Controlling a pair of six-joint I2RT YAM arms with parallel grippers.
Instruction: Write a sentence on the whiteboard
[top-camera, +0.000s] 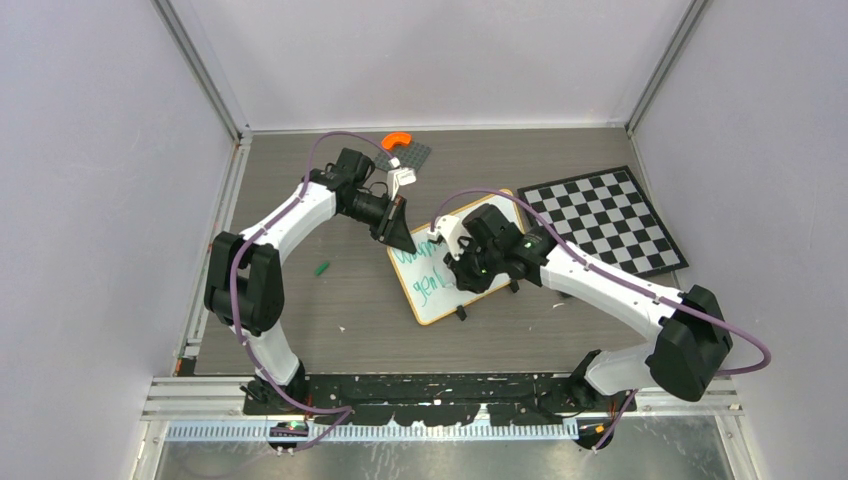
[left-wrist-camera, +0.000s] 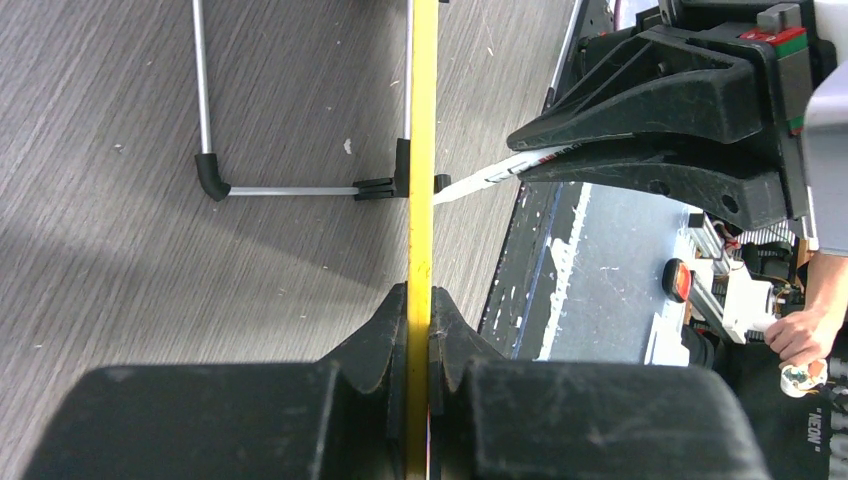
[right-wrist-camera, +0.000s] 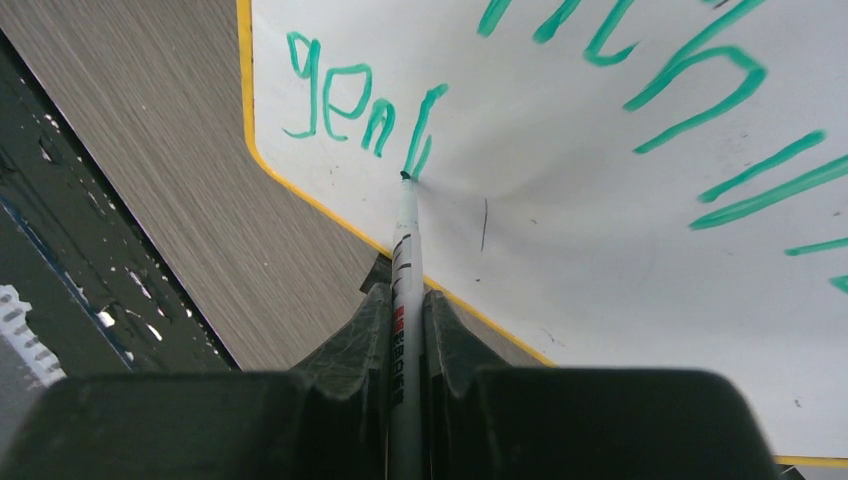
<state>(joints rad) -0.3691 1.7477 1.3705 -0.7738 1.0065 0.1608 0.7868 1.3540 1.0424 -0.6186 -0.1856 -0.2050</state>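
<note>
**Figure.** Nearest us, the right fingers (right-wrist-camera: 378, 315) grip a marker (right-wrist-camera: 405, 235), its tip touching the whiteboard (right-wrist-camera: 600, 260) at the last green stroke of the sentence (right-wrist-camera: 422, 125). The whiteboard sits mid-tabletop (top-camera: 330, 320). At its far-left edge, the left fingers (left-wrist-camera: 392, 310) are clamped on the frame. Beyond, to the right, lies a checkerboard (top-camera: 603, 220).

Smooth, faintly glossy whiteboard (right-wrist-camera: 600, 250) face; table (right-wrist-camera: 150, 150) at left — matt grey wood-grain; fingers (right-wrist-camera: 350, 350) at lower centre — matt black plastic, finely ridged.
</note>
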